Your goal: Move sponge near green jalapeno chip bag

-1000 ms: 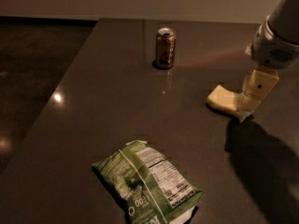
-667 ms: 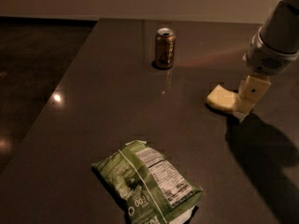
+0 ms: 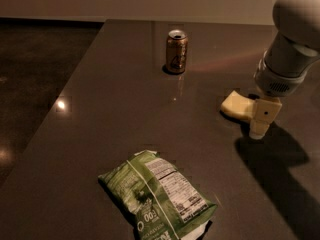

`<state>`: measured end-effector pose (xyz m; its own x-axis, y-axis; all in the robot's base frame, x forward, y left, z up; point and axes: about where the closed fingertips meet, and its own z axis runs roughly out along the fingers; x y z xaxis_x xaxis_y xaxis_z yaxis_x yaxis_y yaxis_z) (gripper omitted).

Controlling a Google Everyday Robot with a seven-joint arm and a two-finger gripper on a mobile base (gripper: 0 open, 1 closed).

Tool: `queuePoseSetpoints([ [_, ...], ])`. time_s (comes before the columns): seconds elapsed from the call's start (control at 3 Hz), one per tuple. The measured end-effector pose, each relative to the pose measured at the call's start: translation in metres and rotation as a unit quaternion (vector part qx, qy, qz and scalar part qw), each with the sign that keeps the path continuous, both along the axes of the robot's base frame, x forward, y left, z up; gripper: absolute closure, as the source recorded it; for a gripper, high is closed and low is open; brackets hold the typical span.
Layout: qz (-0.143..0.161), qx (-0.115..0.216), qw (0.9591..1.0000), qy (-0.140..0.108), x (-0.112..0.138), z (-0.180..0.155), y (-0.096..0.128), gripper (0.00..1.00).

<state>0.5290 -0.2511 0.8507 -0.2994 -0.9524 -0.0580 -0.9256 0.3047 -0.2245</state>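
The pincer is seen down at the tabletop on the right, against the right end of the sponge — whether it is spread or pinching cannot be told. The sponge lies well apart from the green jalapeno chip bag, which is laid flat at the near edge — a brown can stands upright farther back

Gripper by the sponge at right, can behind, chip bag front-left.
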Motion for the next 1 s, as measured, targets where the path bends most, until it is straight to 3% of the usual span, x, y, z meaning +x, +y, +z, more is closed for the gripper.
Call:
queuePoseSetpoints([
  [0.33,0.011,-0.005,0.9998,0.016,0.0001,-0.0107,0.0006,0.20],
  [1.0,0.019,0.000,0.9996,0.023,0.0011,-0.0085,0.0059,0.67],
])
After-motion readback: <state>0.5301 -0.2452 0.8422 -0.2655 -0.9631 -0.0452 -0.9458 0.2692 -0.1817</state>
